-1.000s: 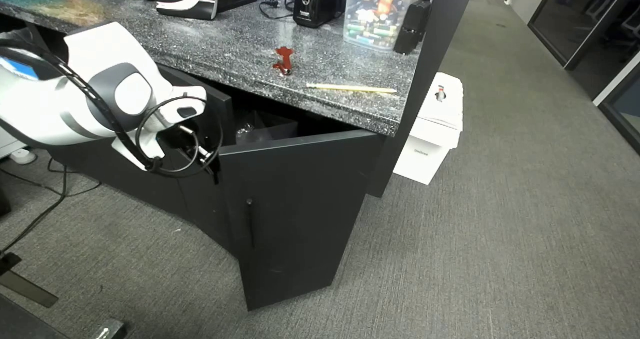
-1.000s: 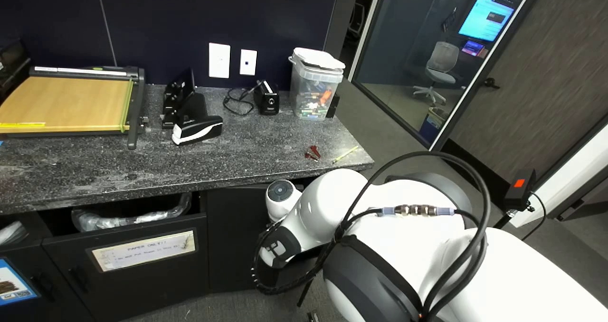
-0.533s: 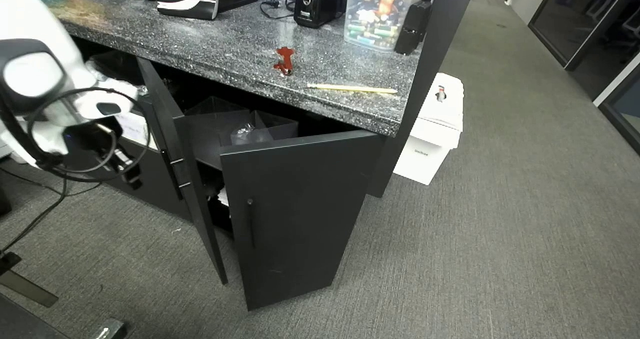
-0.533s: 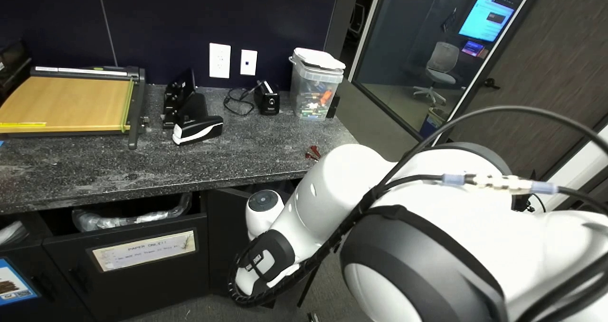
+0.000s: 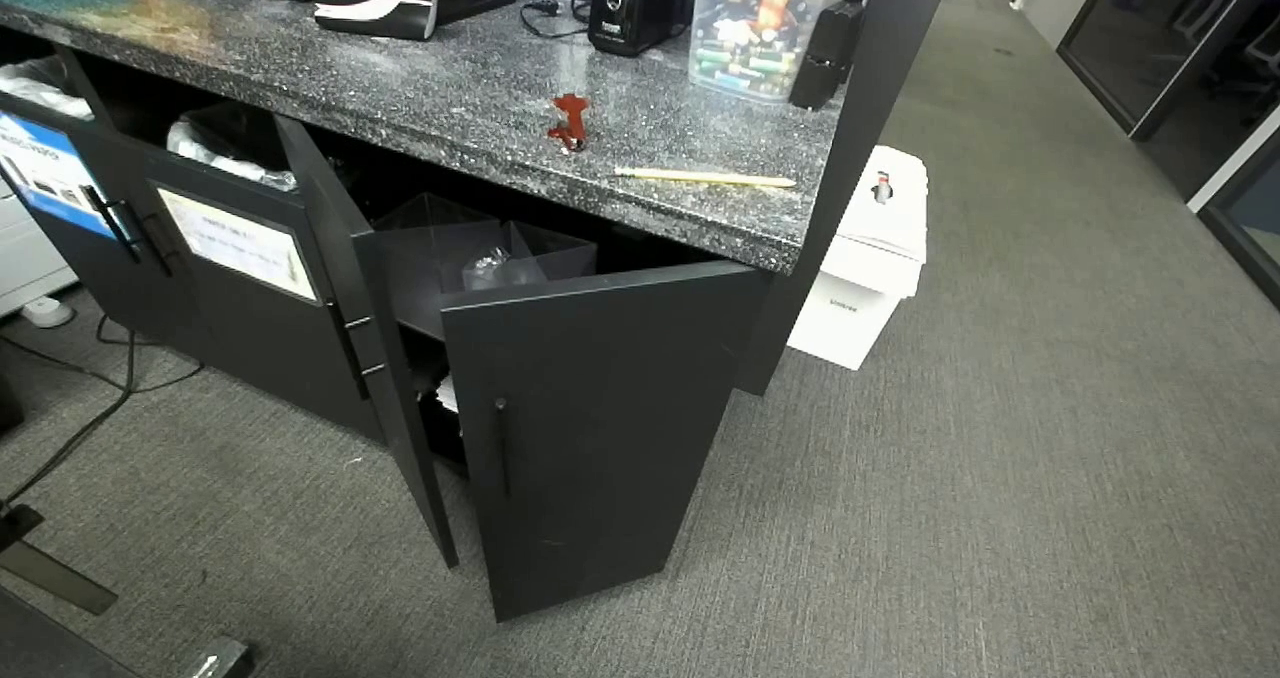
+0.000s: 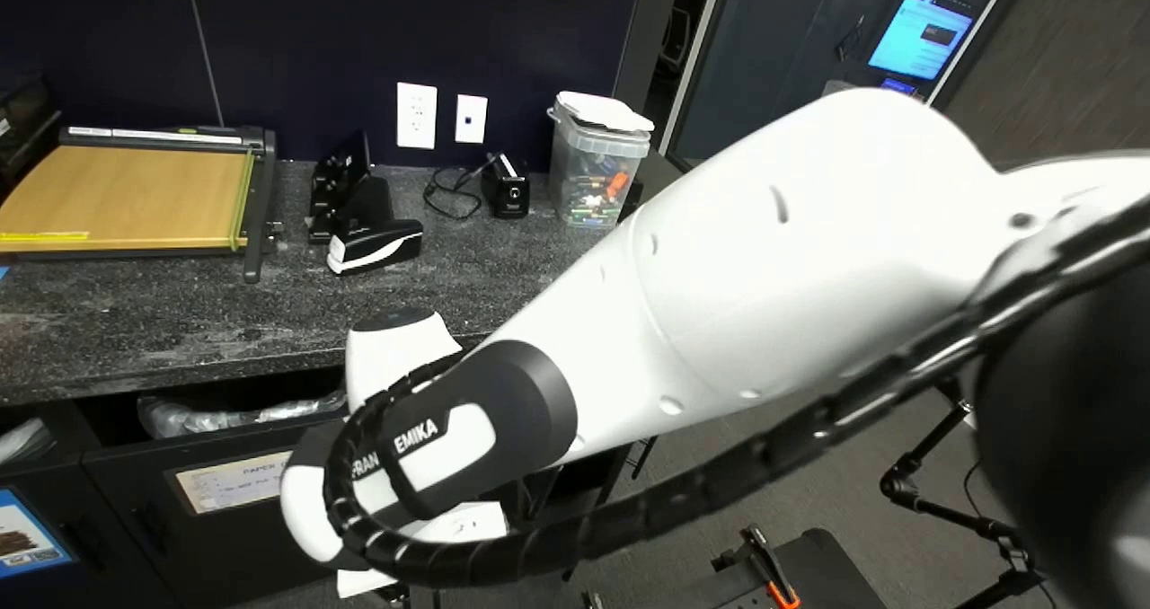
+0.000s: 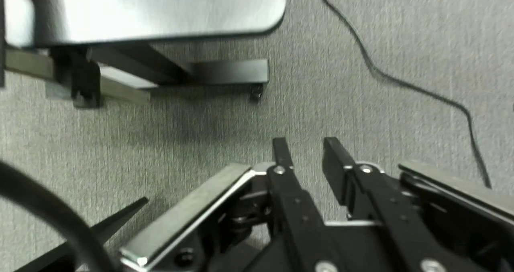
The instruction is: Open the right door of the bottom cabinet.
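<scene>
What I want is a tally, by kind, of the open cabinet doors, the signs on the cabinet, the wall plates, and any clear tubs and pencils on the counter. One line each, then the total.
Open cabinet doors: 2
Cabinet signs: 2
Wall plates: 2
Clear tub: 1
Pencil: 1
Total in view: 8

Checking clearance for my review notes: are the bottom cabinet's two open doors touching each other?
Apart. An exterior view shows a gap between the free edges of the left-hinged door and the right-hinged door, with carpet visible through it.
</scene>
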